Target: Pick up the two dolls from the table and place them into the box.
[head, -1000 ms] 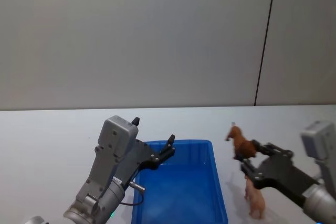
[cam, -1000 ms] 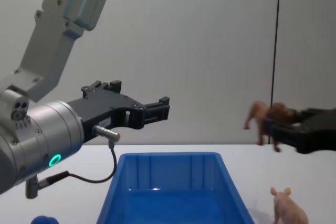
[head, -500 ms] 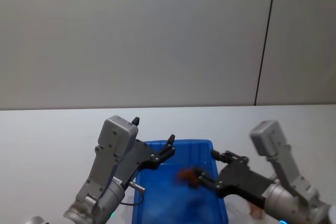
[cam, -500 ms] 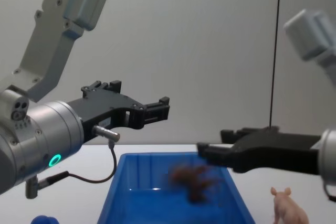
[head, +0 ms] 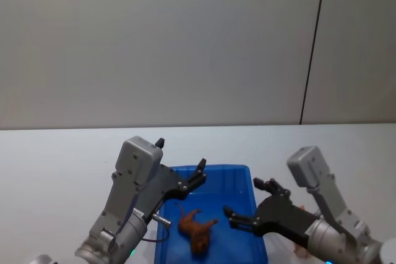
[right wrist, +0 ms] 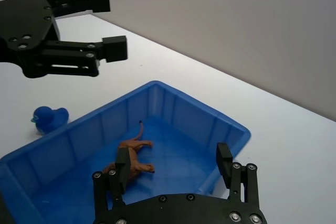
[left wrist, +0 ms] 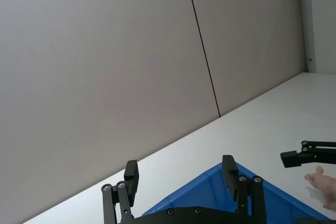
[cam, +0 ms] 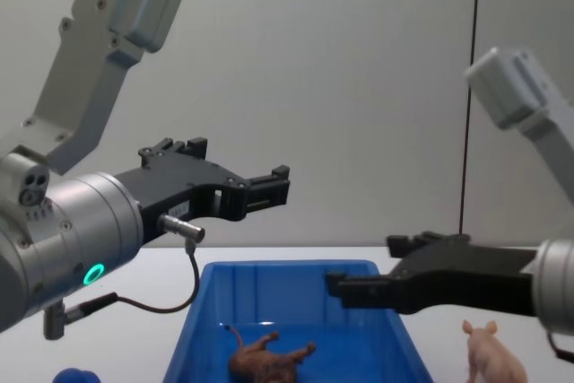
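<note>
The reddish-brown doll (head: pixel 197 232) lies on its side on the floor of the blue box (head: pixel 213 169), also seen from the right wrist (right wrist: pixel 131 162) and the chest (cam: pixel 269 356). The pink pig doll (cam: pixel 491 358) stands on the white table (cam: pixel 134 311) to the right of the box (cam: pixel 287 267). My right gripper (head: pixel 242 197) hangs open and empty over the box's right side (right wrist: pixel 174 156). Above the box's left rear corner, my left gripper (head: pixel 181 153) is held open with nothing in it (left wrist: pixel 180 166).
A small blue duck-like toy (right wrist: pixel 47 118) rests on the table left of the box, low in the chest view (cam: pixel 72 376). A plain grey wall (head: pixel 185 47) runs behind the table. White tabletop stretches to either side of the box.
My right gripper swung left from beside the pig to over the box and opened. The brown doll dropped from it onto the box floor. The left arm has not moved.
</note>
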`<state>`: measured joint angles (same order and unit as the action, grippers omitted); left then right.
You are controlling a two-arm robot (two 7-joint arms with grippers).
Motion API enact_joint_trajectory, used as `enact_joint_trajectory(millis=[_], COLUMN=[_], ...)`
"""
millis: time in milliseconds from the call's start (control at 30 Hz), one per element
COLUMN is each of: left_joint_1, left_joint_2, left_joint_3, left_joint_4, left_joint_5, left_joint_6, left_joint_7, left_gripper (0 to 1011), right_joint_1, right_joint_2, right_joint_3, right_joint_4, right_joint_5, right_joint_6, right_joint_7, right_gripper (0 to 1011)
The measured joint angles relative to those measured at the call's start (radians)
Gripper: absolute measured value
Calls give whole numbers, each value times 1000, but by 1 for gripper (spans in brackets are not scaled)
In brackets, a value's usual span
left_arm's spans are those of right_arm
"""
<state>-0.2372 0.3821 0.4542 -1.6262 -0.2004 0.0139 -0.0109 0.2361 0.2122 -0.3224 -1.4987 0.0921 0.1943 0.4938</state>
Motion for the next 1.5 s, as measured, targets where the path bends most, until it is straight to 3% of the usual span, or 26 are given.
enact_joint_trajectory(millis=[333,700,1333,1500], left_joint_1=[0,0,0,0], left_joint_2=[0,0,0,0], left_joint_3=[0,0,0,0], left_joint_4=[0,0,0,0], left_joint_5=[0,0,0,0], left_joint_6=[0,0,0,0], left_joint_7=[0,0,0,0], left_gripper=[1001,1001,1001,1001], right_joint_1=[-73,-152,-176,-176], right_joint_2=[52,101,96,91], right_joint_3=[26,48,40,39], right_joint_4=[-75,-124,-56,-38], right_joint_5=[29,70,72,79], right_joint_6=[-8,28,83,88], right_joint_7=[-97,-196,-258,-270], right_gripper=[1001,1001,998,878])
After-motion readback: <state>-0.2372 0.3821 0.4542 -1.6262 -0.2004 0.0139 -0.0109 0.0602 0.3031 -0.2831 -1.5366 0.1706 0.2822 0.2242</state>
